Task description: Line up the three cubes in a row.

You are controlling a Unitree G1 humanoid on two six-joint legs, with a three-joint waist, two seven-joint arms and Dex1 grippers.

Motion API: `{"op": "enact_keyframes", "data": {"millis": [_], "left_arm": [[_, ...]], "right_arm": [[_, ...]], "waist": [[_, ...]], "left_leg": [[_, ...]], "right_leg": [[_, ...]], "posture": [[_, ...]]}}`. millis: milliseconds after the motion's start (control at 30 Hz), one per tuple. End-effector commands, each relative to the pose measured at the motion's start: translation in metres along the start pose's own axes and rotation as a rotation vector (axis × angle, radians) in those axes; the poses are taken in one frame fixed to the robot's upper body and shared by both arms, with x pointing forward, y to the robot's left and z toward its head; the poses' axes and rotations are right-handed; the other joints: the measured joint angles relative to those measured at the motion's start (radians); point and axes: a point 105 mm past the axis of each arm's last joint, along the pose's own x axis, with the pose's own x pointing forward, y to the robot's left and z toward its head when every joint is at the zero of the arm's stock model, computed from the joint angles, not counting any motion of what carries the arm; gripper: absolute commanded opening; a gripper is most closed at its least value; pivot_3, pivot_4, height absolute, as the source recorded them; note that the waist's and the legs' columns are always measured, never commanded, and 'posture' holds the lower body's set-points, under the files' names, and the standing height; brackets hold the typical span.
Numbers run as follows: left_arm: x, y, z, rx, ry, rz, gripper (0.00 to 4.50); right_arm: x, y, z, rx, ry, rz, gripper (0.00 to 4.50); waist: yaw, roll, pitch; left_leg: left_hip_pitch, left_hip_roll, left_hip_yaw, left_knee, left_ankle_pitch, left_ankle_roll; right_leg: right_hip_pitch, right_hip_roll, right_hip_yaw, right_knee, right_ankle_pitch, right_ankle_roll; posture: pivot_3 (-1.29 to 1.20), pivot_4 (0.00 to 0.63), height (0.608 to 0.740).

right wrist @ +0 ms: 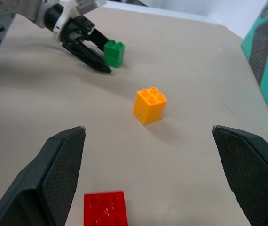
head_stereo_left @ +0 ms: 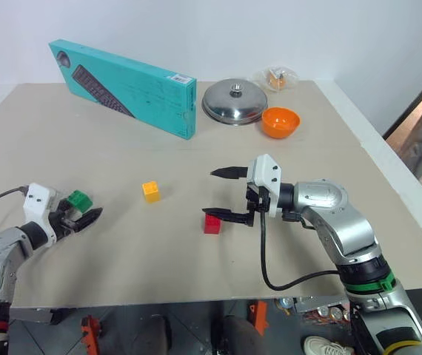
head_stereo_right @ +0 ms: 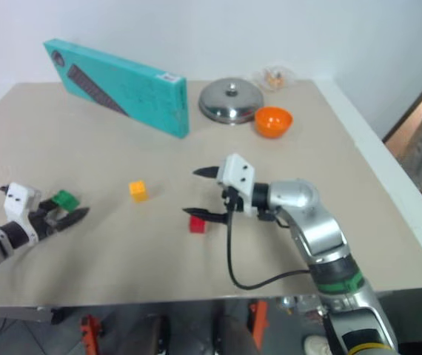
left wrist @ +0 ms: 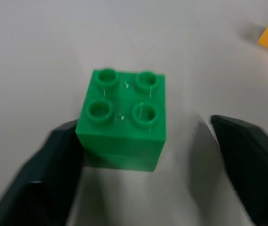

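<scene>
**Beige tabletop, cubes still scattered**

Table [head_stereo_left: 196, 281] carries all three. My right gripper [head_stereo_left: 224, 195] hangs spread wide just above the red cube [head_stereo_left: 212, 223], holding nothing. My left gripper [head_stereo_left: 81, 211] brackets the green cube [left wrist: 122, 120]: one finger [left wrist: 54, 174] touches, the other stands off. Yellow-orange cube [head_stereo_left: 150, 191] sits between; its far edge is cropped in the left wrist view.
</scene>
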Motion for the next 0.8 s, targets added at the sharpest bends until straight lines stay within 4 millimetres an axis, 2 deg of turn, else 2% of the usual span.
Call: {"op": "enact_keyframes", "data": {"millis": [33,167,267,333,500,633,800], "left_arm": [[0.0,0.006,0.012,0.061,-0.017,0.0,2.74],[0.001,0.006,0.012,0.092,-0.005,-0.014,1.36],[-0.002,0.001,0.014,0.132,0.005,-0.051,1.36],[-0.005,-0.015,0.016,0.195,0.027,-0.149,1.36],[-0.006,-0.076,0.022,0.306,0.051,-0.484,1.36],[0.004,-0.126,0.033,0.348,0.027,-0.723,1.36],[0.031,-0.157,0.045,0.404,-0.012,-0.861,1.36]], "right_arm": [[-0.007,-0.002,0.017,-0.05,-0.039,-0.023,4.5],[-0.009,-0.003,0.017,-0.05,-0.032,-0.028,4.5],[-0.011,-0.004,0.017,-0.051,-0.028,-0.031,4.5],[-0.014,-0.005,0.017,-0.051,-0.025,-0.031,4.5],[-0.024,0.0,0.02,0.007,-0.038,-0.002,4.5],[-0.032,0.012,0.015,0.066,-0.028,0.056,4.5],[-0.037,0.024,0.007,0.121,0.008,0.127,4.5]], "waist": [[0.0,0.0,0.0],[0.0,0.0,0.0],[0.0,0.0,0.0],[-0.001,0.0,0.0],[0.001,0.0,0.0],[0.002,0.0,0.0],[0.001,0.0,0.0]], "left_leg": [[0.0,0.0,0.0,0.0,0.0,0.0],[-0.001,0.0,0.0,0.0,0.0,0.0],[-0.003,0.0,0.0,0.0,0.0,0.0],[-0.004,0.0,0.001,0.001,0.0,0.0],[-0.008,0.0,0.003,0.001,0.0,0.0],[-0.01,-0.001,0.003,0.002,0.0,0.0],[-0.01,-0.003,0.003,0.006,0.0,0.0]], "right_leg": [[0.0,0.0,0.0,0.0,0.0,0.0],[-0.001,0.0,0.0,0.0,0.0,0.0],[-0.002,0.0,0.0,0.0,0.0,0.0],[-0.003,0.0,0.0,0.0,0.0,0.0],[-0.007,-0.001,0.0,0.0,0.0,0.0],[-0.007,-0.001,-0.001,0.0,0.0,0.001],[-0.006,0.002,0.0,0.001,0.002,0.004]], "posture": [[0.0,0.15,0.74],[0.0,0.15,0.74],[0.0,0.15,0.74],[0.0,0.15,0.74],[0.0,0.15,0.74],[0.0,0.15,0.74],[0.0,0.15,0.74]]}}
